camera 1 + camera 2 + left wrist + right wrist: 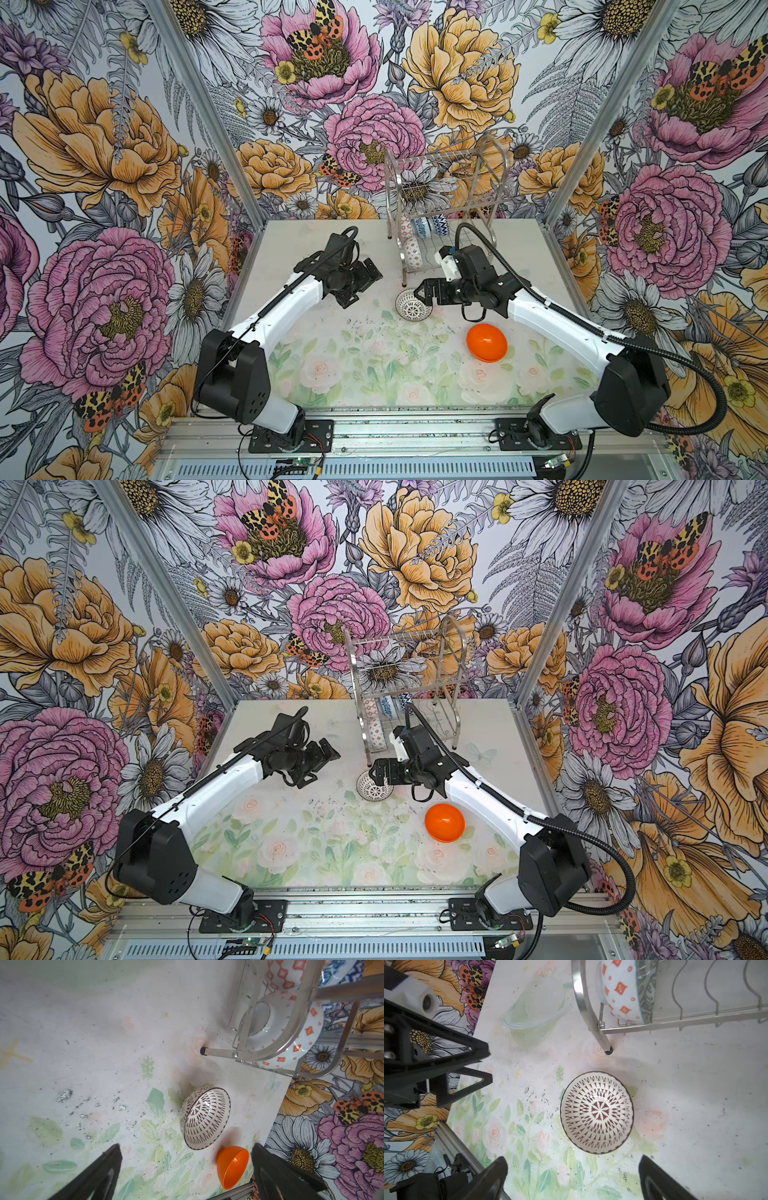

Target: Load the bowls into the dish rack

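**Bench with rack toward its far edge.** Four bowls stood on edge in the rack's lower tier. The orange-white bowl was at the near end, with the red-white bowl behind it and the blue bowls beyond. The lattice bowl sat upright on the bench just beside the rack's near leg. The orange bowl sat apart, nearer the arm bases. The left tool, jaws spread and empty, hung left of the rack. The right tool, also spread and empty, hung over the lattice bowl's rim. A label in the right wrist view was too small to read.
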